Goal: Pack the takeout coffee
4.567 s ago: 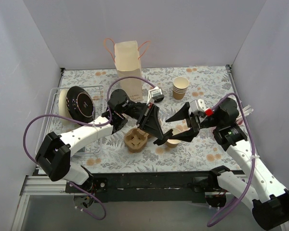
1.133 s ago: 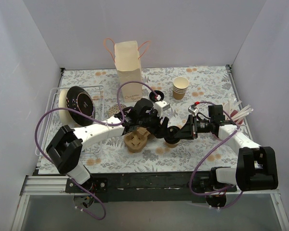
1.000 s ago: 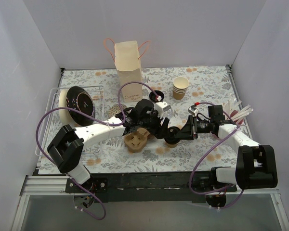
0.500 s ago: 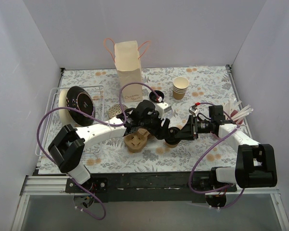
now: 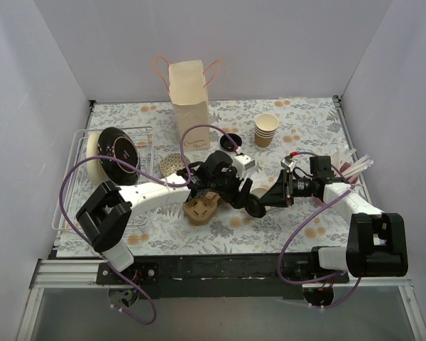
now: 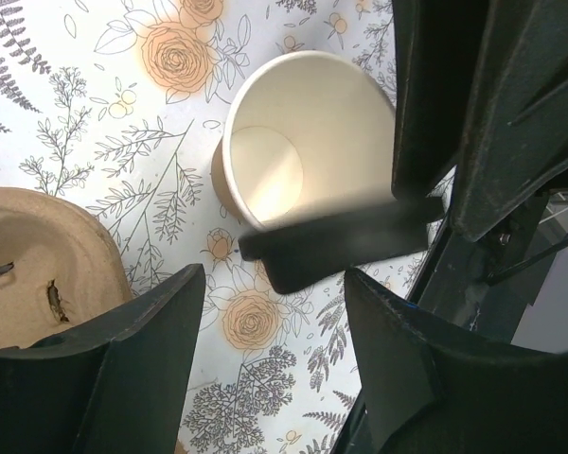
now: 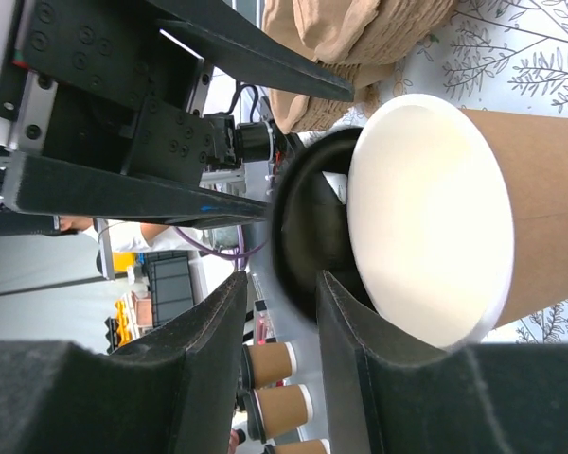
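We begin with the flowered table [image 5: 305,121] and the tall paper bag [image 5: 188,89] at its back edge, presumably where the drink will end up. The left gripper [image 6: 275,276] is down at mid-table with its fingers spread and nothing pinched; it faces the cup's mouth, we think to steady the cup or press the lid home. The right gripper [image 7: 282,284] comes in from the opposite side with the lid's edge in the gap between its fingers (pinching or already let go, we cannot tell). The moulded-pulp carrier [image 5: 201,207] lies just left of the work, and the stack of lidless cups [image 5: 265,130] stands well apart behind. The takeout coffee cup [image 6: 293,123] stands upright between the grippers, empty inside and not yet packed. The black lid [image 6: 341,236] leans tilted at its rim, unseated. A few seconds back both grippers hung above a bare cup with the lid already showing; now they are low and close, and the lid is at the rim.
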Robot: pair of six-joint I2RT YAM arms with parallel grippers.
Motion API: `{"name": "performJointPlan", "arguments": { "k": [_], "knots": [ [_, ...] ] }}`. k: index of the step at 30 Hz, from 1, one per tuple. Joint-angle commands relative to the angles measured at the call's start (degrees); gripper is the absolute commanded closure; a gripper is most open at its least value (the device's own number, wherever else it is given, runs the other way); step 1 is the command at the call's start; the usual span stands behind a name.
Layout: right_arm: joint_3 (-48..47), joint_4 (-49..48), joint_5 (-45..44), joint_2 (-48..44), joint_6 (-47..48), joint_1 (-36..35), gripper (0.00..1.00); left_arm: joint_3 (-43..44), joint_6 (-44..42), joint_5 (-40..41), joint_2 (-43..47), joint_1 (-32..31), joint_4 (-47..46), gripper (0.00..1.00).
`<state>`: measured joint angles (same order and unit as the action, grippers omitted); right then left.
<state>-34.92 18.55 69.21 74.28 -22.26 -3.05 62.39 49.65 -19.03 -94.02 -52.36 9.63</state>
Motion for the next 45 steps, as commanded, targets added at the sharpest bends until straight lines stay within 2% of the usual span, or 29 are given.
{"name": "performJointPlan", "arguments": {
  "k": [1,6,10,14,18,21,26,30,31,34,45],
  "knots": [
    [-0.1,1.3,0.1,-1.4,0.6,0.7,0.56,1.4,-1.2,1.1,0.3,-0.5,-0.4,0.41],
    [-1.8,2.9,-2.0,-1.1,1.8,1.0,0.59,2.1,-1.1,1.4,-0.4,-0.5,-0.3,0.41],
    [-6.2,10.8,-6.7,-1.2,7.1,1.0,0.61,2.3,-1.0,1.5,-0.7,-0.6,-0.7,0.41],
    [-9.2,12.1,-9.3,-2.9,7.9,1.0,0.64,3.2,-0.4,1.4,-1.9,-0.6,-1.0,0.41],
    [-13.8,14.2,-16.7,-6.9,9.3,0.5,0.65,3.2,-0.2,2.1,-1.4,-0.7,-0.6,0.41],
    [-18.1,15.8,-22.6,-9.3,11.4,-1.5,0.65,2.7,0.7,4.0,-0.2,-0.7,1.4,0.42],
    [-20.3,13.5,-30.9,-14.2,8.4,-2.3,0.65,0.5,1.6,5.7,5.9,-0.9,10.1,0.42],
    [-20.5,12.0,-37.2,-17.1,6.8,-2.3,0.64,-1.0,1.6,10.0,6.7,-5.5,17.2,0.45],
    [-20.6,12.0,-37.7,-17.5,6.8,-2.3,0.65,-1.7,1.2,11.5,6.4,-8.7,17.6,0.45],
    [-20.5,11.3,-39.2,-18.9,6.1,-2.3,0.65,-2.6,2.7,15.4,4.4,-11.7,18.0,0.45],
    [-19.7,12.1,-44.1,-22.7,6.7,-2.2,0.64,-6.5,3.3,16.4,-3.5,-13.6,14.5,0.55]
  ]
}}
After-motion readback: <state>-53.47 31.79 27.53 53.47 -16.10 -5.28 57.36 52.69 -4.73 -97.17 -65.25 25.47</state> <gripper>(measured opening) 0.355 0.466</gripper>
